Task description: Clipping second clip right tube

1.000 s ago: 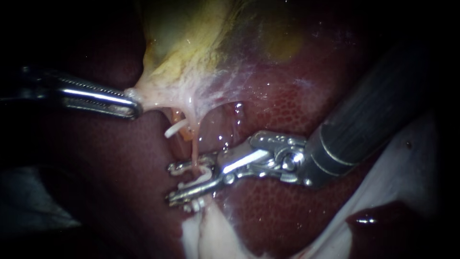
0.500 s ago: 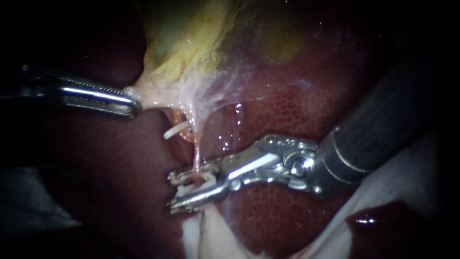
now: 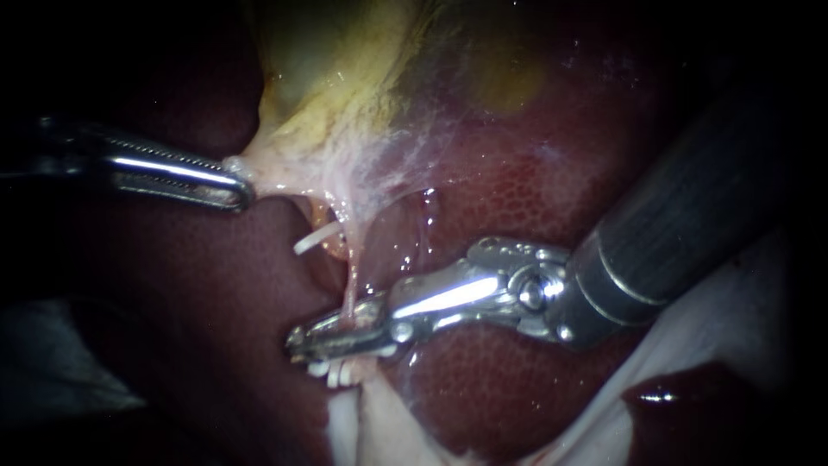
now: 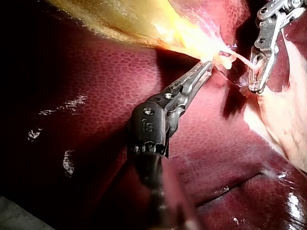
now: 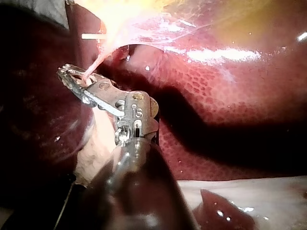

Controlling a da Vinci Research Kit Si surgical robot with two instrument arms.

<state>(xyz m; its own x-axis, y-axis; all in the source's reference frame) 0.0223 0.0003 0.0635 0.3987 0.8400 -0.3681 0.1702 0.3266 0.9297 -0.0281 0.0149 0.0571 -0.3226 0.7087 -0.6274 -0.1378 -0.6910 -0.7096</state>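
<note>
A thin pink right tube runs down from the gallbladder into my right instrument, whose jaws are shut on it. Just under those jaws a white clip sits on the same tube. Another white clip sticks out from the orange tube to the left. My left instrument has its jaws shut on the gallbladder's pale lower edge and holds it out to the left. The left wrist view shows those jaws on that edge. In the right wrist view the jaws close around the tube.
Dark red liver lies all around and under both instruments. Pale white tissue spreads below the clipped tube and along the lower right. The right instrument's thick dark shaft crosses the upper right.
My right instrument's jaws, open around the tube with a white clip between them a second ago, have closed onto the tube. The left instrument has stayed put.
</note>
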